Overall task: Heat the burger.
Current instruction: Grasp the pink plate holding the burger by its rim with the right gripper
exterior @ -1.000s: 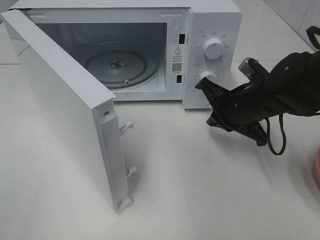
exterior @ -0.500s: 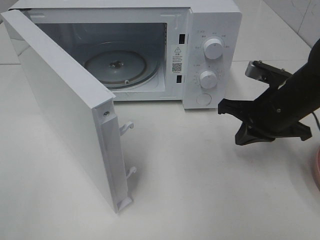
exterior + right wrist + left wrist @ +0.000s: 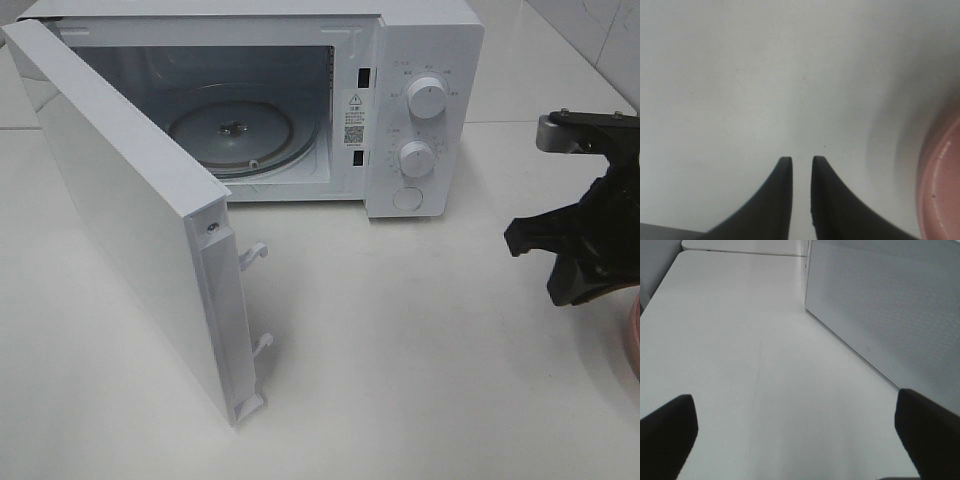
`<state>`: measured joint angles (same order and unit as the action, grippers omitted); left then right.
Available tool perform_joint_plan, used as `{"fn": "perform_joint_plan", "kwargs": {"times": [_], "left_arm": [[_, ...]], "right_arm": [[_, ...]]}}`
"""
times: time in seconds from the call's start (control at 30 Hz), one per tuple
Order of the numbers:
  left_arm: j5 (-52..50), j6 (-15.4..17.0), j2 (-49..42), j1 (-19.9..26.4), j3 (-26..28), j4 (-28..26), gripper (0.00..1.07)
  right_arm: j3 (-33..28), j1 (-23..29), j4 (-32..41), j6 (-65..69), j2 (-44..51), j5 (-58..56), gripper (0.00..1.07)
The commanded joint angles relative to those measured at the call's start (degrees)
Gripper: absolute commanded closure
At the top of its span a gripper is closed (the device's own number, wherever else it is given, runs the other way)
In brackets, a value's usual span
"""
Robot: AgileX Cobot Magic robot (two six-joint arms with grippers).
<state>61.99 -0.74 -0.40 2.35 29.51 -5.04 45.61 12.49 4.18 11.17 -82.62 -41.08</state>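
Note:
The burger is out of view in every frame. The white microwave [image 3: 425, 50] stands at the back with its door [image 3: 130, 220] swung wide open and its glass turntable [image 3: 235, 130] bare. My right gripper [image 3: 515, 240] hovers over the table at the far right, well clear of the microwave's knobs. In the right wrist view its fingertips [image 3: 801, 162] show a narrow gap with only table between them. My left gripper [image 3: 795, 435] stands wide open and empty over the table beside the door's outer panel [image 3: 890, 305]; the high camera does not show it.
The rim of a pink plate [image 3: 634, 340] shows at the right edge, also close beside my right gripper in the wrist view [image 3: 942, 185]. The open door juts far out over the front left of the table.
My right gripper has swung right, from the microwave's lower knob to near the pink plate, and its jaws have parted slightly. The left gripper has stayed open.

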Motion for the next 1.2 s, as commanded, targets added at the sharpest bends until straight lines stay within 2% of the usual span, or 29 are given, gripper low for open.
{"fn": "perform_joint_plan", "kwargs": {"times": [0.03, 0.1, 0.37, 0.43, 0.47, 0.5, 0.53, 0.6, 0.8, 1.2], "left_arm": [[-0.69, 0.06, -0.74, 0.17, 0.00, -0.34, 0.06], [-0.69, 0.06, -0.74, 0.17, 0.00, -0.34, 0.06], [-0.69, 0.06, -0.74, 0.17, 0.00, -0.34, 0.06], [-0.69, 0.06, -0.74, 0.17, 0.00, -0.34, 0.06], [-0.69, 0.06, -0.74, 0.17, 0.00, -0.34, 0.06], [-0.69, 0.06, -0.74, 0.17, 0.00, -0.34, 0.06], [-0.69, 0.06, -0.74, 0.17, 0.00, -0.34, 0.06], [-0.69, 0.06, -0.74, 0.17, 0.00, -0.34, 0.06], [-0.69, 0.06, -0.74, 0.17, 0.00, -0.34, 0.06], [-0.69, 0.06, -0.74, 0.17, 0.00, -0.34, 0.06]], "right_arm": [[0.00, -0.17, -3.15, 1.20, 1.49, -3.72, 0.85], [0.00, -0.17, -5.67, 1.43, 3.09, -7.62, 0.76], [0.00, -0.17, -10.66, 1.43, 4.64, -10.20, 0.63], [0.00, -0.17, -13.12, 1.09, 5.44, -10.54, 0.43], [0.00, -0.17, -13.12, 1.09, 5.44, -10.54, 0.43], [0.00, -0.17, -14.44, 1.09, 5.44, -10.08, 0.30], [0.00, -0.17, -14.44, 1.09, 5.44, -10.08, 0.30], [-0.06, -0.17, -15.58, 1.32, 5.44, -9.28, 0.15], [-0.40, -0.92, -15.87, 2.81, 4.98, -9.05, 0.12], [-6.76, -8.25, -14.32, 1.20, 0.52, -2.75, 0.16]]}}
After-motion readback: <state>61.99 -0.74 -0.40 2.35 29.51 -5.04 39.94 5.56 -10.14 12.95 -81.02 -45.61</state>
